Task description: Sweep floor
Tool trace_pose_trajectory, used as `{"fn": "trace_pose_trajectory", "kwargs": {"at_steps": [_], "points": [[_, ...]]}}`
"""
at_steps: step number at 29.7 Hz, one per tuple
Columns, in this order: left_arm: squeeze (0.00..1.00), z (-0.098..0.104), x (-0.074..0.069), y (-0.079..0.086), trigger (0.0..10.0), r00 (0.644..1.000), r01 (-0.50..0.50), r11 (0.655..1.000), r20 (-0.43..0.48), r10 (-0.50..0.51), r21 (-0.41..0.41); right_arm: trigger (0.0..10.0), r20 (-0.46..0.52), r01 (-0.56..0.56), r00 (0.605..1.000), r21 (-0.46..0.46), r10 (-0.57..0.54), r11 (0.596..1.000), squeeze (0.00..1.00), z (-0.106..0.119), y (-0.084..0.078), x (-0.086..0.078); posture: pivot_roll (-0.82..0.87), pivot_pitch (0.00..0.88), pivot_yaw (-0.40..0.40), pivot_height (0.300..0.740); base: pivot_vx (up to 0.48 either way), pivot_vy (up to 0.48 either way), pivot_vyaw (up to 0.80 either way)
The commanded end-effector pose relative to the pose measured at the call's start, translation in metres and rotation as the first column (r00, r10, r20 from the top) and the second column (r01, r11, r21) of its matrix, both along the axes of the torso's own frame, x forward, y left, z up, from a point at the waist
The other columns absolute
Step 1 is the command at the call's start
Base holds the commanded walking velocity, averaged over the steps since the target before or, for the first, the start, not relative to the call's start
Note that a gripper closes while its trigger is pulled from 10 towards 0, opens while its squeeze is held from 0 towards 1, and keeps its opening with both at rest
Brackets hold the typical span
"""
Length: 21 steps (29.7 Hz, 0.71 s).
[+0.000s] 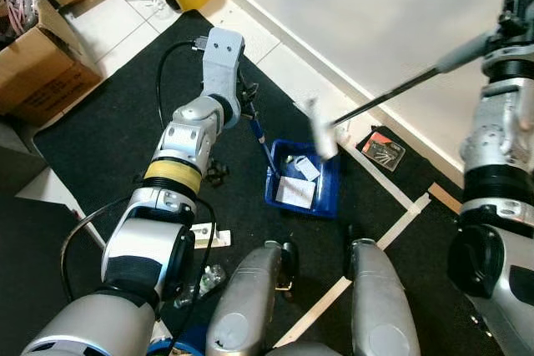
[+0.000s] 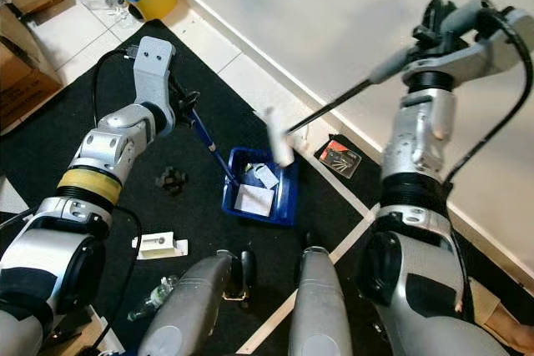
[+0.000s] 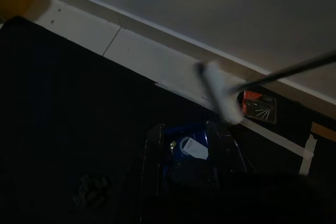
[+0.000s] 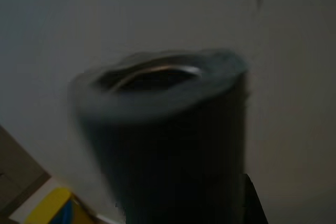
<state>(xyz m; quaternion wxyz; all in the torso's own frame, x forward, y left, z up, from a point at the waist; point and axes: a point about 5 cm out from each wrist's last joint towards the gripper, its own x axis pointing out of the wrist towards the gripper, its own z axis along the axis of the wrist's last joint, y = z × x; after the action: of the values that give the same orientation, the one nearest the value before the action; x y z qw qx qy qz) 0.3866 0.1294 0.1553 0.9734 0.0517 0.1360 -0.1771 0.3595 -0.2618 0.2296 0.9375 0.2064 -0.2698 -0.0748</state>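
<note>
Black mat and pale tiles meet a white wall. Left gripper (image 2: pixel 185 104) clamps the dustpan (image 2: pixel 259 185) handle, stiff and light. Right gripper (image 2: pixel 434 27) clamps the broom (image 2: pixel 334 106) high; its long, light pole likely wobbles, head blurred above the dustpan.

Head views were evenly lit, shadows soft. The broom head (image 1: pixel 322 129) was smeared by motion blur. The left wrist view was dim; the right wrist view dark, its grey handle end (image 4: pixel 163 145) out of focus.

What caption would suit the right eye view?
Humanoid holds a blue dustpan by its handle and a broom over black mat.
</note>
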Motion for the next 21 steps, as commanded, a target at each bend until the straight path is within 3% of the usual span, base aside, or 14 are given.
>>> {"fn": "trace_pose_trajectory", "kwargs": {"at_steps": [1,9,10,16,21], "points": [[0.0,-0.018,-0.005,-0.001,10.0,0.998,-0.003,1.0,-0.07,0.003,-0.004,10.0,0.015,-0.011,1.0,0.001,0.011,1.0,0.0,0.003,-0.001,-0.004,0.0,0.289,0.109,0.74,0.0,0.0,0.0],[0.0,-0.013,-0.002,0.011,10.0,0.997,-0.052,0.997,-0.065,0.049,-0.057,10.0,0.021,-0.038,0.999,-0.035,0.039,0.999,0.0,0.011,0.002,-0.009,-0.01,0.267,0.108,0.74,0.0,0.0,0.0],[0.0,-0.006,-0.002,0.024,10.0,0.995,-0.086,0.993,-0.05,0.082,-0.081,10.0,0.008,-0.043,0.999,-0.042,0.043,0.998,0.0,0.01,0.003,-0.01,-0.02,0.249,0.105,0.74,0.0,0.0,0.0],[0.0,0.015,-0.005,0.052,10.0,0.989,-0.145,0.982,0.009,0.147,-0.119,10.0,-0.026,-0.042,0.999,-0.087,0.04,0.995,0.0,0.008,0.004,-0.009,-0.01,0.221,0.096,0.74,0.0,0.0,0.0],[0.0,0.024,-0.007,0.062,10.0,0.986,-0.159,0.978,0.032,0.164,-0.135,10.0,-0.048,-0.042,0.998,-0.117,0.036,0.992,0.0,0.006,0.006,-0.008,-0.01,0.21,0.094,0.74,0.0,0.0,0.0]]}}
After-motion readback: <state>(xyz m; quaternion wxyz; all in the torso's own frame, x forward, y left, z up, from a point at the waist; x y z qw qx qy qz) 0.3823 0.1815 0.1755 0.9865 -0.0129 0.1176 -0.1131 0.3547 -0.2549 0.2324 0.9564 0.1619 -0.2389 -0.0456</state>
